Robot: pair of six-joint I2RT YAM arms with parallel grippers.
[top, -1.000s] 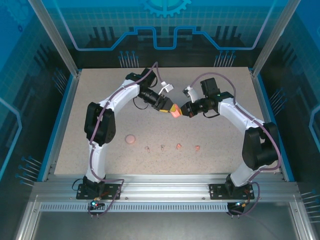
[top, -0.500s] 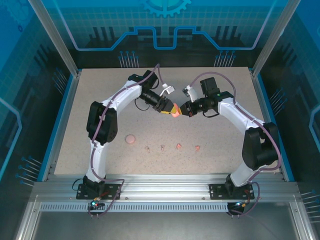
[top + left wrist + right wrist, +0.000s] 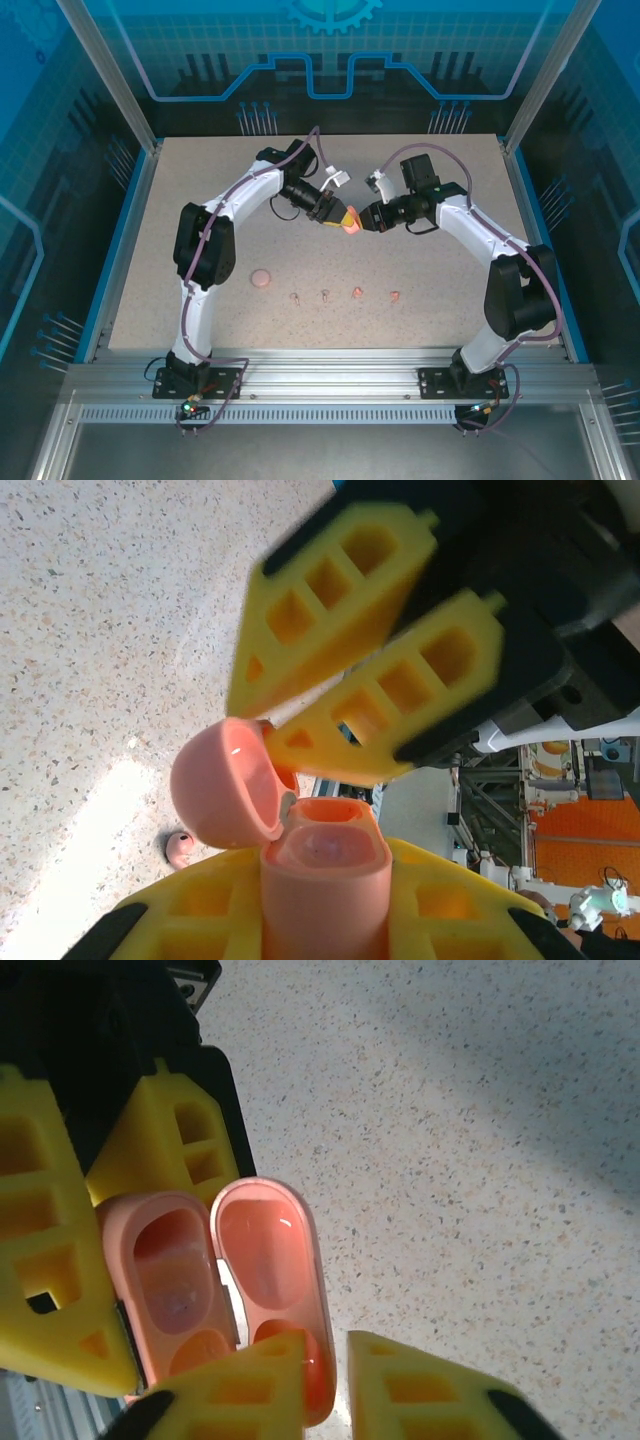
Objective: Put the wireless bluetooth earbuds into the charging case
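**Left gripper** (image 3: 341,215): yellow ribbed plastic fingers (image 3: 190,920), latticed with square cut-outs and set narrow, clamped on the body of the charging case.

**Charging case** (image 3: 351,224): smooth salmon-pink plastic, an oval tube with rounded ends. It is held over the desk's middle. Its glossy domed lid (image 3: 262,1250) is hinged open, and two moulded wells show inside the body.

**Right gripper** (image 3: 364,219): at 3 o'clock of the case. Its fingers (image 3: 420,1390) are the same yellow lattice, set narrow. The lid's rim lies at the gap between their tips, and I cannot tell whether they pinch it.

**Desk row, at 6 o'clock of the case:** pink disc (image 3: 260,279), pale stemmed earbud (image 3: 295,297), second stemmed earbud (image 3: 326,294), salmon nub (image 3: 357,292), second salmon nub (image 3: 396,296). All are tiny, lie apart from each other and are outside the case.

**Desk** (image 3: 200,180): matte beige with fine dark speckles and a blue edge.

**Enclosure:** translucent blue panels (image 3: 100,60) printed with line patterns, and an aluminium rail (image 3: 330,385) at 6 o'clock.

**Change from a second ago:** both grippers and the case sit almost where they were. The row on the desk is unmoved.
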